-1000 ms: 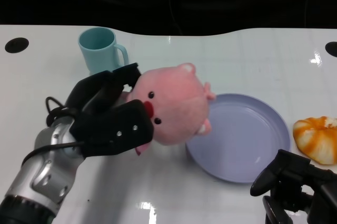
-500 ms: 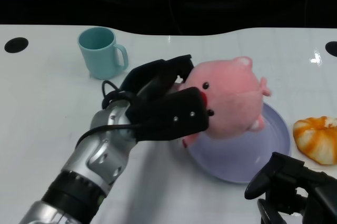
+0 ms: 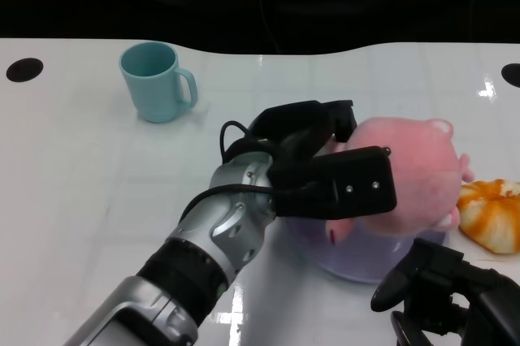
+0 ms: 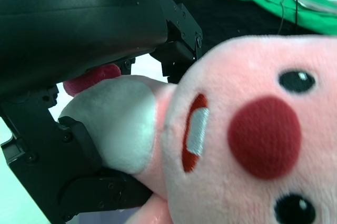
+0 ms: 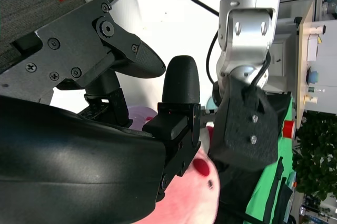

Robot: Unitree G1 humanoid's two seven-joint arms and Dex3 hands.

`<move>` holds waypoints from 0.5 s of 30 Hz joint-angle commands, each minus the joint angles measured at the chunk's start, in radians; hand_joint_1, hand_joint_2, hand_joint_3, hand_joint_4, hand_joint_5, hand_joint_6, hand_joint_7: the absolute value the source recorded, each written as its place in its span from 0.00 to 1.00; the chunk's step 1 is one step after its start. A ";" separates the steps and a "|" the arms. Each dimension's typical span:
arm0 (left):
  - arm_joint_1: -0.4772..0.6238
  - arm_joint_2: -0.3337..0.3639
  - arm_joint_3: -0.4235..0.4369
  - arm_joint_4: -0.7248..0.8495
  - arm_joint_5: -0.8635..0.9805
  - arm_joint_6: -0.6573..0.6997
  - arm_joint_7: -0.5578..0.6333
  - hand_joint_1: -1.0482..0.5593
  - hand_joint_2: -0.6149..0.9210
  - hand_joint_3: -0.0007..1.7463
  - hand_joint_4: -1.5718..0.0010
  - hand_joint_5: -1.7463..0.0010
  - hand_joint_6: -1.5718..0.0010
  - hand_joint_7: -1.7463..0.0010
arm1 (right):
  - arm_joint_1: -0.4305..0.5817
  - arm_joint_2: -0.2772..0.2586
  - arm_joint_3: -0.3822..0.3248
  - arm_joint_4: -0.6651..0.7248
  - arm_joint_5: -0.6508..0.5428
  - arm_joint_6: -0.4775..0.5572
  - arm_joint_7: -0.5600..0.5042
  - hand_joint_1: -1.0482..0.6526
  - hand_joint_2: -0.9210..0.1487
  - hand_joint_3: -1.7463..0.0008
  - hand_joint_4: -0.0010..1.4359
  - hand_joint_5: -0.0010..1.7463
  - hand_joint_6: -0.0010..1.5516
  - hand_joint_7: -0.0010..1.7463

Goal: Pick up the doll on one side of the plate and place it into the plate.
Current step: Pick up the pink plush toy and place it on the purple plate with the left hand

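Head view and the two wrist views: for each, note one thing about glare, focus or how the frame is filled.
Head view: ceiling lights glare in white patches on the glossy table, backdrop near black. Left wrist view: the pink doll fills most of the frame, sharp enough to show its fuzz. Right wrist view: the right hand blocks much of the frame, and the bright tabletop behind washes out.

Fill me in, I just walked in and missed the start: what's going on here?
The robot's left hand grips a pink pig doll and holds it over the lavender plate. Whether the doll touches the plate can't be told. The right hand sits near the plate, holding nothing. A teal mug and an orange bun-like item sit aside.
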 commanded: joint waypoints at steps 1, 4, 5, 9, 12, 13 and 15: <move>-0.055 -0.011 0.002 0.060 -0.005 -0.007 0.013 0.51 0.83 0.47 0.42 0.00 0.54 0.16 | 0.000 -0.003 0.003 -0.015 -0.003 0.005 -0.007 0.49 0.37 0.33 0.47 1.00 0.34 0.85; -0.075 -0.025 0.004 0.106 -0.011 -0.006 0.005 0.50 0.79 0.38 0.44 0.00 0.51 0.27 | 0.001 -0.004 0.004 -0.015 -0.006 0.000 -0.010 0.49 0.38 0.33 0.47 1.00 0.34 0.85; -0.082 -0.030 0.006 0.117 -0.015 -0.002 -0.004 0.48 0.83 0.27 0.45 0.00 0.45 0.43 | 0.002 -0.004 0.003 -0.016 -0.004 0.001 -0.009 0.49 0.38 0.33 0.47 1.00 0.34 0.85; -0.093 -0.035 0.004 0.130 -0.027 0.001 -0.041 0.45 0.95 0.06 0.53 0.02 0.44 0.84 | 0.003 -0.005 -0.002 -0.014 0.003 0.002 -0.005 0.49 0.38 0.32 0.47 1.00 0.34 0.85; -0.089 -0.016 -0.006 0.107 -0.036 -0.004 -0.109 0.32 1.00 0.10 0.80 0.51 0.66 0.98 | 0.002 -0.007 -0.004 -0.008 0.003 -0.007 -0.002 0.49 0.38 0.32 0.47 1.00 0.34 0.85; -0.090 -0.004 -0.020 0.097 -0.026 -0.003 -0.135 0.28 1.00 0.11 0.85 0.59 0.71 0.99 | 0.002 -0.008 -0.006 -0.006 0.003 -0.009 0.000 0.49 0.38 0.32 0.46 1.00 0.34 0.85; -0.092 0.018 -0.054 0.080 0.004 -0.008 -0.164 0.18 1.00 0.17 0.96 0.74 0.85 0.99 | 0.002 -0.010 -0.009 -0.004 0.004 -0.010 0.003 0.49 0.38 0.32 0.47 1.00 0.34 0.85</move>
